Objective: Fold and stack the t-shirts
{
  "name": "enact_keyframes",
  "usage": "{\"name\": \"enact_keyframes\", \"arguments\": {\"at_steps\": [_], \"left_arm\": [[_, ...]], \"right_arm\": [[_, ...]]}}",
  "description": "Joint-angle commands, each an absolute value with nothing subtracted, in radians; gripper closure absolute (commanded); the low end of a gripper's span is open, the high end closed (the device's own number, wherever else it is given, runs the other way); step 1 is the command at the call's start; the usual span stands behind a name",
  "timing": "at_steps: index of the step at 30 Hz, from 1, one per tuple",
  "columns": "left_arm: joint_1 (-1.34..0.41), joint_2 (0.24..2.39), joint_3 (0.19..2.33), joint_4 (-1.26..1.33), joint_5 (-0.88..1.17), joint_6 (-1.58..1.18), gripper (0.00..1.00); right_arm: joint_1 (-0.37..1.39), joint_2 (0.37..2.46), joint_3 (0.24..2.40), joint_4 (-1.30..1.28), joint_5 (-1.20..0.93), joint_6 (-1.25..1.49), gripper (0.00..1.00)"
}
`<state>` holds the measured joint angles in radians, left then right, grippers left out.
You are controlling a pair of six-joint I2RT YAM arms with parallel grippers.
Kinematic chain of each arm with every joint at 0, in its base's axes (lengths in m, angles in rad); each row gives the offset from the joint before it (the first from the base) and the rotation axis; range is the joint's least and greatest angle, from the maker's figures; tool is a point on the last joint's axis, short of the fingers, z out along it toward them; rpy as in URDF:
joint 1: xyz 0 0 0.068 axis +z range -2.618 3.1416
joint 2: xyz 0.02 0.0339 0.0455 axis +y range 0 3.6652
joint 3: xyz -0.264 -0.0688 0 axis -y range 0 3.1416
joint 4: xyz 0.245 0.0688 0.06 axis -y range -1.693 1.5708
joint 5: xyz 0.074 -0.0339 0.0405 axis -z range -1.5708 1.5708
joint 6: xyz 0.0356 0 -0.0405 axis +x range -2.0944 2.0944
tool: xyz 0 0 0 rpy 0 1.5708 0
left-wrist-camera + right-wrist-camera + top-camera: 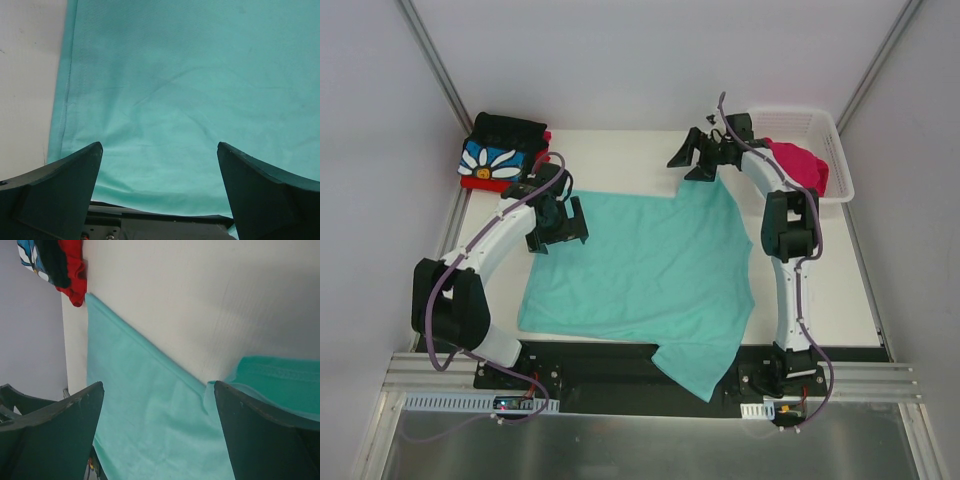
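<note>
Both pincers hung released, gripping nothing. The left gripper [558,235] was over the far left corner of the mint-teal shirt [640,270] and the right gripper [692,160] by its far right corner, seemingly poised to fold. The shirt lay flat mid-table, one sleeve spilling off the near edge.

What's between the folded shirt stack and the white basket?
In the top view, bare table runs from the stack to the basket, with only the open right gripper over it.

The mint-teal shirt [640,265] lay spread between left gripper [558,222] and right gripper [698,158], daisy shirt [500,158] atop red shirt [483,184] beyond the left, magenta shirt [800,163] crumpled beside the right.
</note>
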<state>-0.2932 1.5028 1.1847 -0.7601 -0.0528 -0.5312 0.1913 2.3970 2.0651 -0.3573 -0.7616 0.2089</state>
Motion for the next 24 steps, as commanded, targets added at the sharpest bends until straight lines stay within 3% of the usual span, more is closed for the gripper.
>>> {"name": "enact_keyframes", "arguments": {"at_steps": [1,10,14,24], "left_arm": [[-0.288,1.459,1.187,-0.784,-0.045,-0.522,0.01],[-0.288,1.453,1.183,-0.796,-0.051,-0.517,0.01],[-0.288,1.448,1.183,-0.799,-0.046,-0.522,0.01],[-0.29,1.416,1.155,-0.798,-0.038,-0.528,0.01]], "right_arm": [[0.181,2.483,2.224,-0.382,-0.753,0.238,0.04],[0.169,2.523,2.174,-0.315,-0.777,0.262,0.04],[0.17,2.351,2.03,-0.189,-0.798,0.25,0.04],[0.176,2.088,1.901,-0.207,-0.834,0.215,0.04]]}}
